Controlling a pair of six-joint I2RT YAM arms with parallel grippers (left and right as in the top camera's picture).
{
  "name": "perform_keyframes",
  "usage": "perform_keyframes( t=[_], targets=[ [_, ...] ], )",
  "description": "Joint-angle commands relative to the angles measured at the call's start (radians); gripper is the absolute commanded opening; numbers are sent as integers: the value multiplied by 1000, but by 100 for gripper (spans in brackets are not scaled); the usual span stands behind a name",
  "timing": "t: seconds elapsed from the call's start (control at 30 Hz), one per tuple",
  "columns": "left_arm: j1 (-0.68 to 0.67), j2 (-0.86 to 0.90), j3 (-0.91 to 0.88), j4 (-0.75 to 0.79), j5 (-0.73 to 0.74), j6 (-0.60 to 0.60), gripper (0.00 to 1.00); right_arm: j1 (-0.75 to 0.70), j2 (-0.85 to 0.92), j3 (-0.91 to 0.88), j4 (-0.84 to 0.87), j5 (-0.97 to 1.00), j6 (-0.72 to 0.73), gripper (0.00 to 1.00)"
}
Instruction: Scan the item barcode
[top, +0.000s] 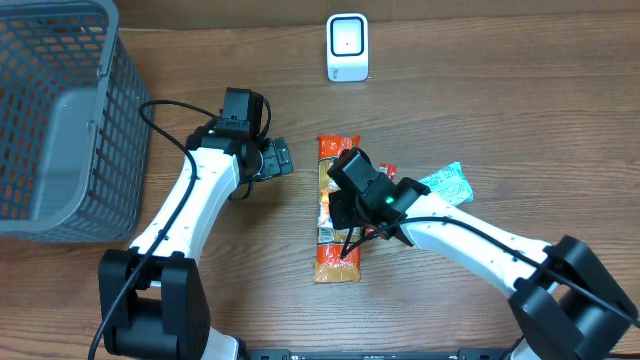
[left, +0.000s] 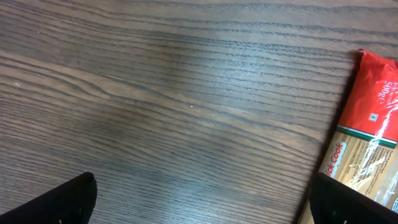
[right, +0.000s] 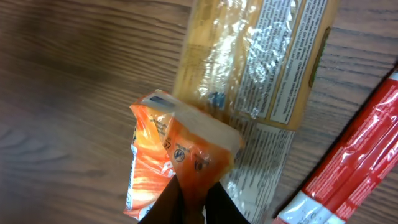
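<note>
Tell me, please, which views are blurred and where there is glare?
Right wrist: the orange packet pinched in the right gripper looks soft, and glare whitens the clear wrapper of the noodle pack. Left wrist: the grain of the table is sharp. Overhead: sharp and evenly lit.

Brown wood-grain table (top: 480, 110), matt, fine ridges along the grain (a soft sheen only in the left wrist view). Grey plastic basket (top: 105, 60), dull, with open mesh walls. White plastic scanner (top: 347, 47), smooth and glossy. Long noodle packet (right: 249, 56) in clear crinkled film, shiny, with printed panels. Orange sachet (right: 168, 162) of glossy film, creased and crumpled. Red packet (right: 354, 155), slick and reflective. Arm shells (top: 195, 200) in smooth white plastic, black parts matt.
</note>
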Motion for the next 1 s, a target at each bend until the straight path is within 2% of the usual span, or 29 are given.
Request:
perform_keyframes(
  t=[0.0, 0.07, 0.1, 0.17, 0.5, 0.53, 0.57, 0.6, 0.83, 0.97],
  targets=[
    [-1, -12, 9, 2, 2, -4, 100, 4, 23, -5, 5, 26, 6, 17],
    [-1, -12, 9, 1, 2, -4, 100, 4, 23, -5, 5, 26, 6, 36],
    [-1, -12, 9, 1, 2, -4, 100, 4, 23, -5, 5, 25, 6, 39],
    [-1, -12, 9, 2, 2, -4, 100, 4, 19, 0, 0, 25, 6, 43],
    [-1, -12, 9, 1, 2, -4, 100, -71, -141, 198, -223, 26, 6, 46],
    [-1, -12, 9, 1, 2, -4, 100, -87, -161, 213, -262, 27, 7, 50],
    [-1, -12, 9, 1, 2, -4, 100, -107, -180, 221, -300, 27, 18, 64],
    [-1, -12, 9, 2, 2, -4, 100, -123, -193, 222, -325, 33, 41, 66],
    [-1, -12, 9, 1, 2, -4, 100, -336, -224, 209, -584, 49, 322, 65],
    [-1, -12, 9, 1, 2, -4, 100, -404, -223, 177, -617, 45, 356, 64]
  ],
)
